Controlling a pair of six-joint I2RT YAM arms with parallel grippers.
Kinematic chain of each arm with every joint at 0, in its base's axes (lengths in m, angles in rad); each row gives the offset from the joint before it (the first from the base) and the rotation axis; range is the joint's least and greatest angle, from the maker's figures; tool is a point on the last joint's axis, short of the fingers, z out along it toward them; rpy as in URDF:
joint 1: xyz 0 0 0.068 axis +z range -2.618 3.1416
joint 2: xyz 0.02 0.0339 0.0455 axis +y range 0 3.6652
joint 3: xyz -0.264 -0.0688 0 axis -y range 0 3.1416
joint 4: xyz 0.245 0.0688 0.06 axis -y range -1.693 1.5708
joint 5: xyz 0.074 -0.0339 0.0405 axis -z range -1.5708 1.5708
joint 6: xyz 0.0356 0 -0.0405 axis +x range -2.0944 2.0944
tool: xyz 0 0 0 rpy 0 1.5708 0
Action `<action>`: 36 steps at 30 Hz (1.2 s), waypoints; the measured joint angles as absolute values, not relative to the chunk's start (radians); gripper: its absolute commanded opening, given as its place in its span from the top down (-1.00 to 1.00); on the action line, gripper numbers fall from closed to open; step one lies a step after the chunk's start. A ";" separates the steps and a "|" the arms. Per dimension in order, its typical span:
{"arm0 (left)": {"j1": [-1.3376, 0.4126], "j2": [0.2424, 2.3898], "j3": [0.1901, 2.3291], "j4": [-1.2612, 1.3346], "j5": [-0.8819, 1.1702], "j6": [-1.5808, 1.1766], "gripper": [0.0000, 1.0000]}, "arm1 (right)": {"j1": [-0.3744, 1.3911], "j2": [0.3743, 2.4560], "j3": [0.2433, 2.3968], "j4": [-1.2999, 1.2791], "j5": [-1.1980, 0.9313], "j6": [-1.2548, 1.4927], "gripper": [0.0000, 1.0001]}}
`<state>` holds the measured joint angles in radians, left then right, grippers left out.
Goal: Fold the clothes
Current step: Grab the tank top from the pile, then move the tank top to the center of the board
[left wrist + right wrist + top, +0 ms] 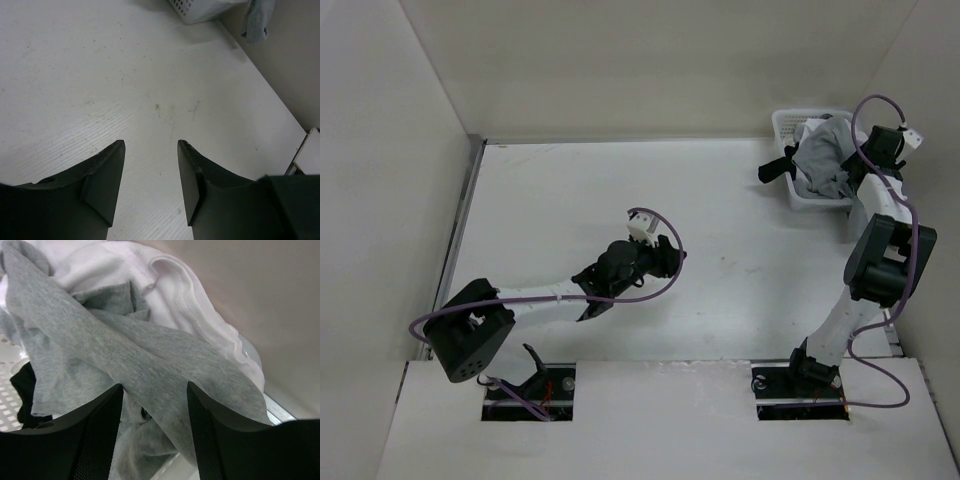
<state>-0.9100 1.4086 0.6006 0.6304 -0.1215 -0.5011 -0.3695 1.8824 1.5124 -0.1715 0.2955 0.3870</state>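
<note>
The right gripper [154, 387] fills the bottom of the right wrist view. Its two dark fingers [92, 437] stand apart at a middle width and close on nothing. The grey T-shirt [100, 350] lies crumpled just beyond their tips; whether the tips touch the cloth, I cannot tell. The T-shirt is inside the white basket [782, 128] at the far right corner of the table [620, 190]. It lies partly over a white shirt [170, 285] and next to something black [22, 390]. One part of the grey cloth hangs over the basket's side. The left gripper [150, 145] is also open, with nothing between its fingers. It hovers over the middle of the table, well apart from the basket.
</note>
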 measured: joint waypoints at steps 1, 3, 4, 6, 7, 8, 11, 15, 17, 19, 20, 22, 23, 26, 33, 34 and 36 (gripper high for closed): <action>-0.910 1.409 0.599 0.635 -0.121 -0.501 0.10 | -0.370 1.888 1.515 -0.172 0.298 0.385 -0.23; -0.910 1.409 0.593 0.641 -0.120 -0.501 0.10 | -0.372 1.899 1.521 -0.173 0.301 0.381 -0.25; -0.910 1.409 0.590 0.641 -0.120 -0.501 0.10 | -0.373 1.903 1.525 -0.173 0.303 0.379 -0.12; -0.910 1.409 0.587 0.640 -0.120 -0.501 0.10 | -0.374 1.909 1.539 -0.175 0.305 0.368 0.28; -0.910 1.409 0.587 0.641 -0.120 -0.501 0.10 | -0.374 1.912 1.548 -0.174 0.306 0.365 0.43; -0.910 1.409 0.587 0.642 -0.120 -0.501 0.10 | -0.374 1.912 1.556 -0.172 0.308 0.363 0.54; -0.910 1.409 0.587 0.647 -0.120 -0.501 0.10 | -0.374 1.912 1.567 -0.162 0.316 0.356 0.75; -0.910 1.409 0.587 0.648 -0.119 -0.501 0.10 | -0.373 1.910 1.566 -0.146 0.332 0.355 0.82; -0.910 1.409 0.587 0.648 -0.119 -0.501 0.10 | -0.368 1.890 1.546 -0.132 0.348 0.355 0.87; -0.910 1.409 0.587 0.648 -0.119 -0.502 0.10 | -0.358 1.840 1.510 -0.118 0.364 0.353 0.91; -0.910 1.409 0.587 0.648 -0.119 -0.503 0.10 | -0.349 1.806 1.491 -0.111 0.368 0.352 0.93; -0.909 1.409 0.586 0.649 -0.119 -0.505 0.10 | -0.319 1.720 1.462 -0.102 0.369 0.349 0.94; -0.906 1.409 0.586 0.650 -0.118 -0.506 0.11 | -0.295 1.668 1.452 -0.097 0.368 0.346 0.94; -0.890 1.406 0.580 0.656 -0.118 -0.518 0.12 | -0.180 1.499 1.430 -0.081 0.369 0.331 0.93; -0.746 1.282 0.522 0.630 -0.120 -0.614 0.10 | 0.371 1.137 1.330 -0.019 0.372 0.301 0.83; -0.711 1.236 0.511 0.616 -0.121 -0.633 0.08 | 0.457 1.113 1.296 -0.009 0.384 0.302 0.76; -0.642 1.131 0.489 0.589 -0.126 -0.667 0.03 | 0.624 1.079 1.205 0.012 0.418 0.311 0.41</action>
